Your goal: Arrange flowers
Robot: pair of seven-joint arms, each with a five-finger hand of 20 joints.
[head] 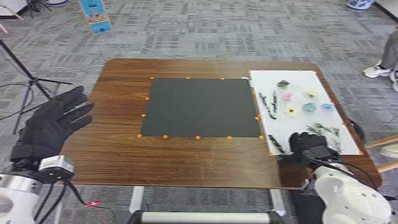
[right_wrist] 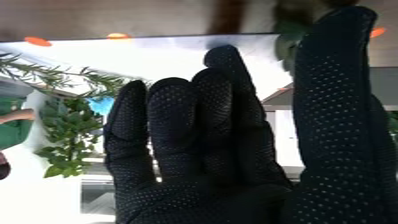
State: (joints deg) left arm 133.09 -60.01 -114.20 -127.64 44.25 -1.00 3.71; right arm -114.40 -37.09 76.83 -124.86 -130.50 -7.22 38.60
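Now, our right hand (head: 311, 144) sits at white board's (head: 306, 77) near end, partly closed, fingers bent. Feathery green sprig (head: 333, 133) lies just beside it, towards board's right edge, long axis running roughly towards far end. Small shift right, we judge, then grasp across stem. Left hand (head: 55, 122), open, is well left of board.

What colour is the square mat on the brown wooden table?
The square mat is dark greenish grey, seen best in the head view.

Desk (head: 111, 150): brown w/ wood grain. Mat (head: 202, 107): dk green-grey. Sheet (head: 262, 80): white. Flowers: pink (head: 287, 97), yellow (head: 290, 112), lt blue (head: 309, 107). Floor (head: 204, 30): grey, patterned.
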